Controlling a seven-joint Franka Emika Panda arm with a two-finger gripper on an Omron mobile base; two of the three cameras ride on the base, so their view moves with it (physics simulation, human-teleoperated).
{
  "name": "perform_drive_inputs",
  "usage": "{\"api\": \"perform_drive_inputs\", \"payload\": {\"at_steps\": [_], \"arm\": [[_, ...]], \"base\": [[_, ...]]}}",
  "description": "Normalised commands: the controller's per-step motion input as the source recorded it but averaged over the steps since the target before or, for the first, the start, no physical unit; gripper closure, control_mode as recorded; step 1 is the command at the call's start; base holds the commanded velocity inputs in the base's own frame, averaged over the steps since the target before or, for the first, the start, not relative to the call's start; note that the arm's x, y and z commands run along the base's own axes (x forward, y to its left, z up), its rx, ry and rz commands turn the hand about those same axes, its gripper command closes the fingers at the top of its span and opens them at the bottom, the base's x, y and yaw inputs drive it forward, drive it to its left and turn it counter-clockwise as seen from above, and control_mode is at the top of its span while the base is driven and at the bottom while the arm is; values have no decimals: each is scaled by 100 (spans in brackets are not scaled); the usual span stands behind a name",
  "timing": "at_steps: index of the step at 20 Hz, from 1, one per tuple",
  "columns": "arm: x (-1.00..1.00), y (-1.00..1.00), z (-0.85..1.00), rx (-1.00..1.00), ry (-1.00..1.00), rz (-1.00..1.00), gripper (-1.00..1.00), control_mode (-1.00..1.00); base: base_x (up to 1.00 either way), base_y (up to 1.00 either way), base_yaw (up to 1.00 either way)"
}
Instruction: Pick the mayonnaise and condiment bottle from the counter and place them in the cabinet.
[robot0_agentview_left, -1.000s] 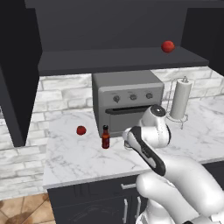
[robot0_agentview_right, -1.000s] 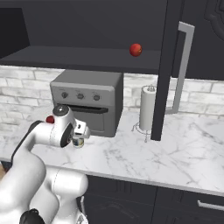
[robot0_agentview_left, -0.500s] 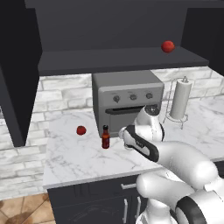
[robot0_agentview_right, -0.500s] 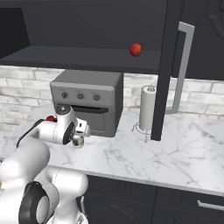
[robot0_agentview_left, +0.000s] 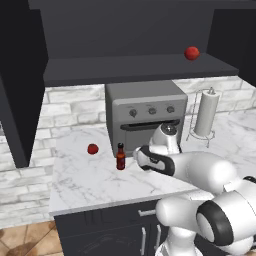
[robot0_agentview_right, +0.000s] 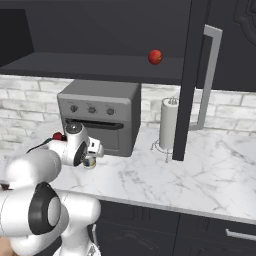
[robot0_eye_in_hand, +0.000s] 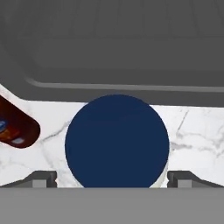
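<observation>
The mayonnaise (robot0_eye_in_hand: 117, 141) shows from above as a round dark blue lid, close under my hand. My gripper (robot0_eye_in_hand: 111, 179) is open, with one fingertip on each side of the lid and not touching it. The condiment bottle (robot0_agentview_left: 120, 156), dark red-brown with a black cap, stands on the counter (robot0_agentview_left: 90, 180) just left of my gripper (robot0_agentview_left: 139, 155). It also edges into the left of the hand view as the condiment bottle (robot0_eye_in_hand: 15, 127). In the right base view my gripper (robot0_agentview_right: 91, 161) hangs low before the oven. Above it is the cabinet shelf (robot0_agentview_left: 140, 67).
A grey toaster oven (robot0_agentview_left: 145, 117) stands right behind my hand. One tomato (robot0_agentview_left: 92, 148) lies on the counter left of the bottle, another tomato (robot0_agentview_left: 191, 53) on the cabinet shelf. A paper-towel roll (robot0_agentview_left: 204, 114) stands to the right, and an open cabinet door (robot0_agentview_right: 192, 80) hangs beside it.
My arm has swung left and down, bringing the hand low in front of the toaster oven beside the bottle. The bottle and tomatoes have stayed put.
</observation>
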Motion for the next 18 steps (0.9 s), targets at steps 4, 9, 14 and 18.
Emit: {"api": "perform_drive_inputs", "payload": {"at_steps": [4,9,14,18], "arm": [[26,0,-11,0,0,0,-100,-100],[25,0,-15,0,0,0,100,-100],[-7,6,1,-2,-1,0,100,-100],[-28,13,42,-4,-12,0,100,-100]], "base": [[0,0,0],[0,0,0],[0,0,0],[0,0,0]]}}
